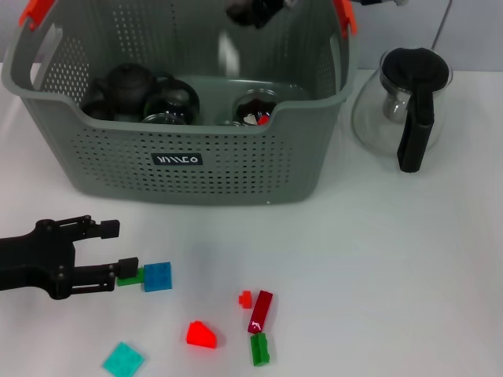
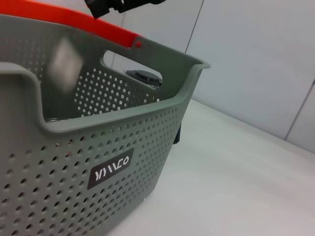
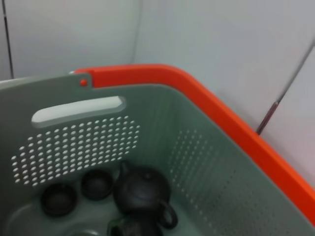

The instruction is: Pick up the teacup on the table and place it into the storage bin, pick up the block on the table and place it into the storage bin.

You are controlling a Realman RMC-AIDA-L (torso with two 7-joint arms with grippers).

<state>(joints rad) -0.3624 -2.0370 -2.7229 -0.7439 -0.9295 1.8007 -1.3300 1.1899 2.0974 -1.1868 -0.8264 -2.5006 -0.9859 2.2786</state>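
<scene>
white table (image 1: 393,259), pale grey wall (image 2: 256,54)

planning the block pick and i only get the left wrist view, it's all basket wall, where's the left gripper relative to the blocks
observer: The head view shows the left gripper in front of the storage bin. It is open, with one fingertip well above the level of a small green block that sits against a blue block.
operator: ok and the right arm, don't want a clash
observer: The right gripper is up over the far side of the bin, well away from the left one and the blocks.
</scene>
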